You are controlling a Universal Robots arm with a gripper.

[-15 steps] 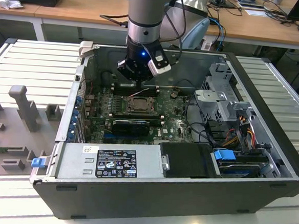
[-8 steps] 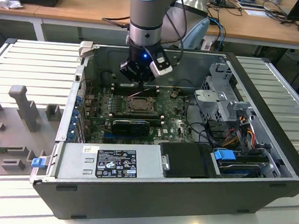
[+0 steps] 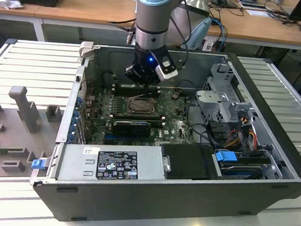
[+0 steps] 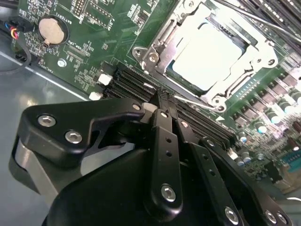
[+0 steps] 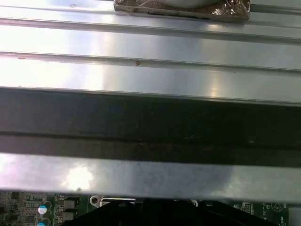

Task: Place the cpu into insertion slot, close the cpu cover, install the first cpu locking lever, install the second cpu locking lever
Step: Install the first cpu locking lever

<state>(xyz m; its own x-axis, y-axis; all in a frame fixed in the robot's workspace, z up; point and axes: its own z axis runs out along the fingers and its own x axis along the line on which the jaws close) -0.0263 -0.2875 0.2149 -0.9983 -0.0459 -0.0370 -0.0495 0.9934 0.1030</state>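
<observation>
Hovering with jaws pinched together, empty, the gripper point(image 4: 165, 104) is near the cover point(image 4: 207, 47) over the cpu point(image 4: 204, 56): thin stiff steel, so press its edge.

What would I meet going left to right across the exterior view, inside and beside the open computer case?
Grey plastic fixture → green motherboard → square dark insertion slot → silver metal drive cage → blue plastic latch.

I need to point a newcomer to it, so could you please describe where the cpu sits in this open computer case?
Inside the open case, find the green motherboard on its floor. Near the board's middle, just in front of the arm's pincer, sits a square socket framed by a metal cover. The cpu is the flat, pale, shiny square in that frame's window, unlike the long dark slots beside it.
</observation>
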